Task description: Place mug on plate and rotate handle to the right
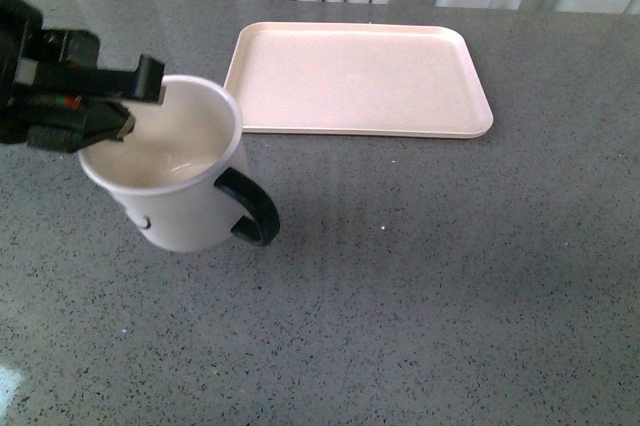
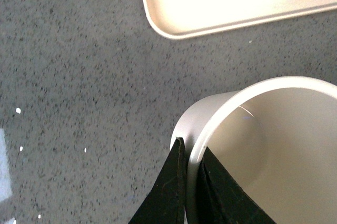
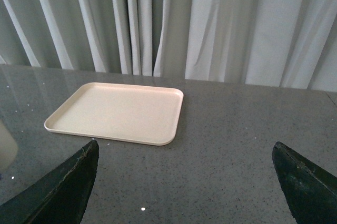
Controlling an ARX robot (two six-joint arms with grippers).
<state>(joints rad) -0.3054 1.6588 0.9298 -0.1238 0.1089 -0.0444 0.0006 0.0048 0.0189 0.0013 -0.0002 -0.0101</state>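
**A:** How far along is the task?

**B:** Early. The white cylindrical mug (image 1: 165, 161) is not on the pale pink-beige rectangular plate (image 1: 360, 76) yet. It is off the plate's near left corner, close to it but apart, over the grey speckled table (image 1: 420, 286). The plate is bare.

**A:** And the glossy black loop handle (image 1: 250, 208)?

**B:** It juts from the side of the mug turned away from the plate's near edge, slanting rightward. Its final direction can only be judged once the mug stands on the plate, so both placing and rotating remain.

**A:** What is the left end effector (image 1: 135, 101) doing?

**B:** It pinches the mug's wall at the rim, on the side farthest from the plate. The left wrist view shows one black finger (image 2: 168, 192) outside the wall and the other inside, closed down to the wall's thickness. The mug leans, and whether its base is off the table cannot be told.

**A:** The right end effector (image 3: 184, 192)?

**B:** Spread wide, gripping and touching nothing, with the plate ahead of it.
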